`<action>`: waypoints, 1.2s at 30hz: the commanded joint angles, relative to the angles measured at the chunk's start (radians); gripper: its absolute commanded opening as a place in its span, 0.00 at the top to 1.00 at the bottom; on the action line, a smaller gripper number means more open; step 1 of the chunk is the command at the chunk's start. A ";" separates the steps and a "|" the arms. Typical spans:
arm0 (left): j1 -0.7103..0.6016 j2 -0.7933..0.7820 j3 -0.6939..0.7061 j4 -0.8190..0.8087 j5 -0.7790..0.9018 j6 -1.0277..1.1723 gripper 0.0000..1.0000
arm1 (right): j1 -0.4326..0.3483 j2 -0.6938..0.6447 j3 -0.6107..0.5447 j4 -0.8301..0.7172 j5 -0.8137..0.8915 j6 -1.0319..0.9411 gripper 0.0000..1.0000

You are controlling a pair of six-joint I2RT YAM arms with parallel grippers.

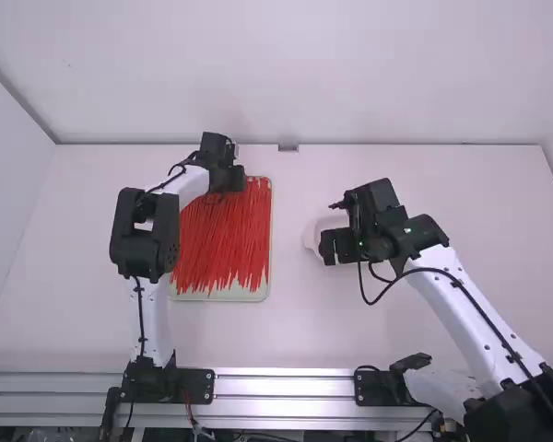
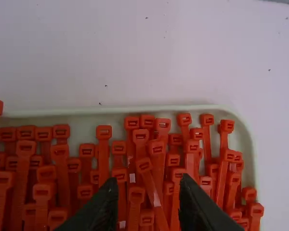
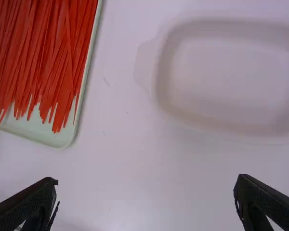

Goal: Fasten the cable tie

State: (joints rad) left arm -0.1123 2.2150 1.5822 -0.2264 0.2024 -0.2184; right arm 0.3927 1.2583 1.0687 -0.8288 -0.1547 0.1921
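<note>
1. Task object: a heap of red plastic cable ties lies on a pale green rectangular tray, left of centre in the high view.
2. Long axis: the ties run from the upper to the lower part of that frame, fanning slightly. Their square heads crowd the tray's upper end, just inside the rounded rim, and the pointed tails reach toward the lower end.
3. The black two-finger left gripper stands over the head end of the heap. Its fingers are spread, with several heads showing between them, and nothing is gripped.
4. The black two-finger right gripper sits right of the tray at mid-frame, over bare table beside a shallow white plastic dish. Its fingers are spread wide and empty.
5. Governing relation: the left arm is clearly the nearer one, with the heads directly below it. The heap lies to the left of the right gripper, apart from it.
</note>
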 commanded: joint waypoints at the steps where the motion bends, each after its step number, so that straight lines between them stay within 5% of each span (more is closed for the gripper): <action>1: -0.005 0.011 0.012 -0.001 0.014 -0.001 0.70 | 0.000 0.004 0.031 0.005 -0.002 -0.003 0.02; 36: -0.006 0.011 -0.039 0.017 -0.004 -0.002 0.77 | -0.011 0.004 0.031 0.039 -0.006 0.002 0.02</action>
State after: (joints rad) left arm -0.1123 2.2150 1.5589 -0.2100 0.1982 -0.2176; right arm 0.3912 1.2583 1.0687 -0.7887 -0.1551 0.1917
